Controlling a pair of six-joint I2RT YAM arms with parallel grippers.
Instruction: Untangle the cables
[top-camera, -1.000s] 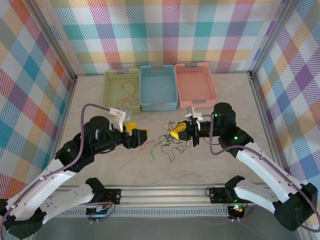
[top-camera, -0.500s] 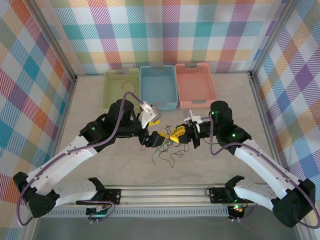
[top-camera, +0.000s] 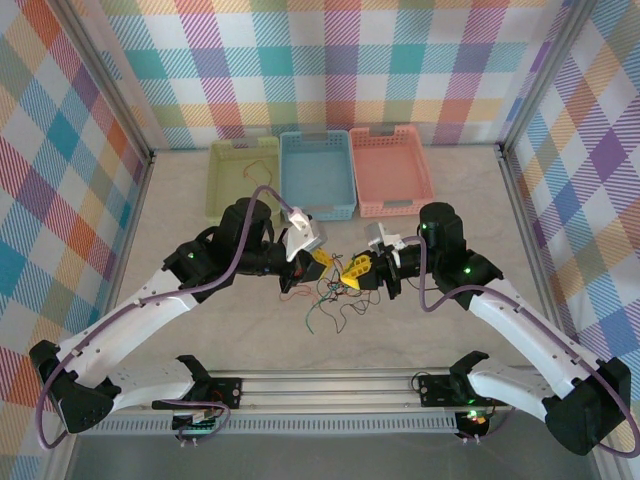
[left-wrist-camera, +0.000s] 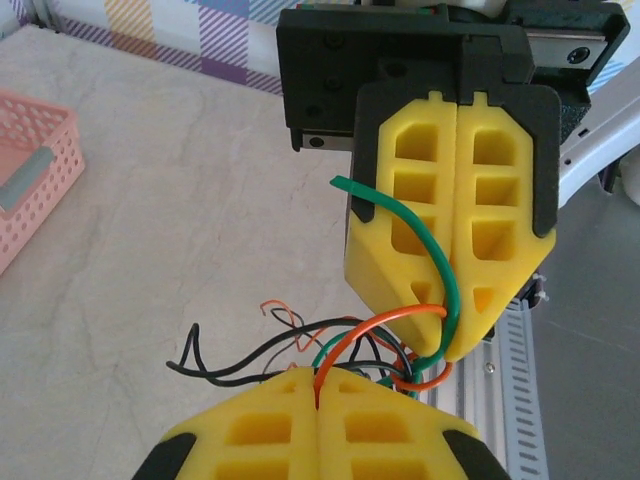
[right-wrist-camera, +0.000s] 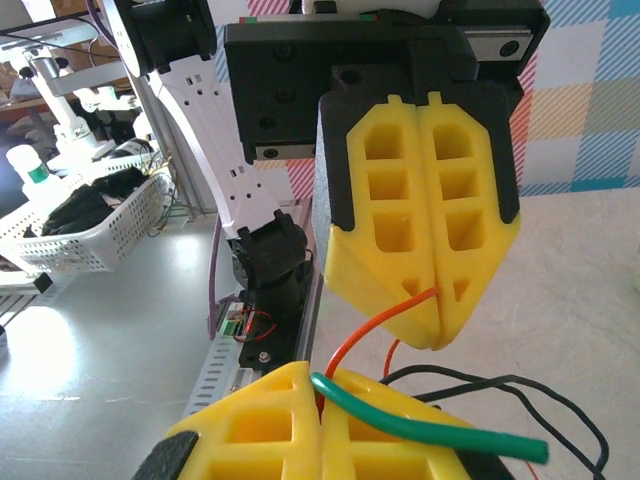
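Grippers: left gripper pinched on orange cable, right gripper pinched on orange cable | cables tangled, 6 o'clock of jaws | advise: part slowly toward 9 and 3 o'clock, grips firm

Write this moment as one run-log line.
left gripper: shut on orange wire | right gripper: shut on orange wire | black wires: tangled between them

The orange wire vanishes into the seam of the left gripper (itself cut off by the bottom edge); from above, the tangle is too fine to trace strand by strand
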